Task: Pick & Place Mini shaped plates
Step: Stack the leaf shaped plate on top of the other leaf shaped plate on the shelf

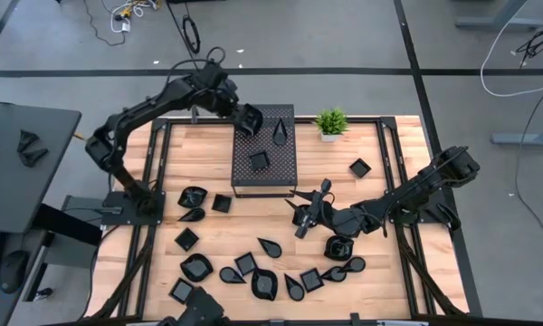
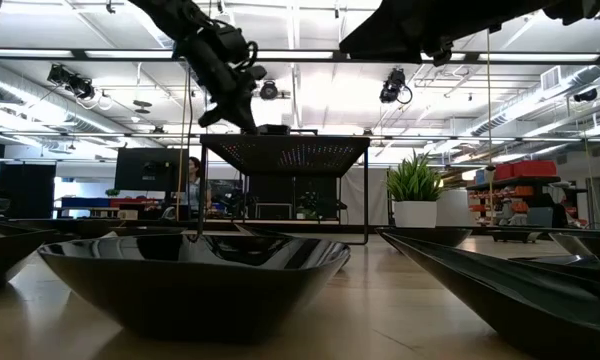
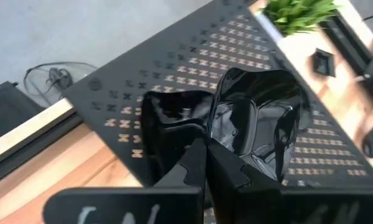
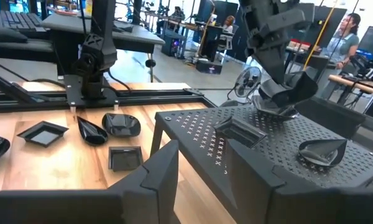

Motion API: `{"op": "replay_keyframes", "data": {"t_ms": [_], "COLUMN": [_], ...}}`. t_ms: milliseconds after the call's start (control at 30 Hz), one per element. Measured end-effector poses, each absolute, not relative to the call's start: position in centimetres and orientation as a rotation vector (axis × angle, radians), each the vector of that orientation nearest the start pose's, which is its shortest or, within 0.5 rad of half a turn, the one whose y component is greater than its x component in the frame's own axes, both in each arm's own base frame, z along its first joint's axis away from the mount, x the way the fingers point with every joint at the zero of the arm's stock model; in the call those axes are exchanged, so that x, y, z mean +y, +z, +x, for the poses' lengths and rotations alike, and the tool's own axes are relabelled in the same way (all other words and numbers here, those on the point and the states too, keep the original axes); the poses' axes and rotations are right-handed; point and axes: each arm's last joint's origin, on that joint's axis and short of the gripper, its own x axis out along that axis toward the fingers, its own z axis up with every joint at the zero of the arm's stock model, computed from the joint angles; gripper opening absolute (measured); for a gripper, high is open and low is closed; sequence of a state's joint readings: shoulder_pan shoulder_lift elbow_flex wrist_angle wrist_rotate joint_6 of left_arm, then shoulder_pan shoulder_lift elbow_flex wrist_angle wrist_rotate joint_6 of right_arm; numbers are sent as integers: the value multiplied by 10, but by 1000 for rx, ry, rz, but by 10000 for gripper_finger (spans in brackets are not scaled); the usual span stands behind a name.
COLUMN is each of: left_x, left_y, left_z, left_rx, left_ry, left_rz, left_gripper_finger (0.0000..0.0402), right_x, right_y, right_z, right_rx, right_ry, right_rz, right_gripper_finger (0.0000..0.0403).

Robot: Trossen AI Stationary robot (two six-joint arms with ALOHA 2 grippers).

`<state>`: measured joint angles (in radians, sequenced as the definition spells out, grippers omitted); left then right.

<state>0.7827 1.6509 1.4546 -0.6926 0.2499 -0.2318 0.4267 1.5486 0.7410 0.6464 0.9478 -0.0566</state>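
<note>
The mini shaped plates are glossy black dishes. Several lie scattered over the near half of the table (image 1: 253,267). A teardrop plate (image 1: 280,132) and a square plate (image 1: 260,160) lie on top of the black perforated box (image 1: 264,181). My left gripper (image 1: 247,119) is over the box's far left corner, shut on a rounded plate (image 3: 255,118). My right gripper (image 1: 305,217) hovers open and holds nothing, just right of the box's near right corner, with its fingers (image 4: 168,168) pointing at the box. My left gripper pinches the rounded plate by its rim (image 3: 221,146) between its two fingers, coming slanting down from the table's left. The plate stands tilted in the hold, low over the box's top (image 4: 276,102). Whether it touches the box, I cannot tell.
A small green potted plant (image 1: 330,122) stands right of the box at the far edge. One square plate (image 1: 359,167) lies alone on the right. More plates (image 1: 208,199) lie left of the box. Black rails frame the table (image 1: 154,172). People show in the room behind.
</note>
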Motion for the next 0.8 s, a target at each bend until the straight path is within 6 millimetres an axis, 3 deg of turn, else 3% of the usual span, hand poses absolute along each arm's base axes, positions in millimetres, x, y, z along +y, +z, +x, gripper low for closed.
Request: {"op": "replay_keyframes", "data": {"t_ms": [333,800], "left_x": [257,258], "left_y": [296,293], "left_z": [237,237], "left_rx": [792,807], "left_ry": [667,634], "left_rz": [-709,-704], "left_gripper_finger": [11,12], "right_x": [107,107], "right_y": [218,218], "right_z": [292,292], "right_rx": [135,136], "right_ry": [-518,-517], "right_rz": [-137,-144], "right_gripper_finger": [134,135]}}
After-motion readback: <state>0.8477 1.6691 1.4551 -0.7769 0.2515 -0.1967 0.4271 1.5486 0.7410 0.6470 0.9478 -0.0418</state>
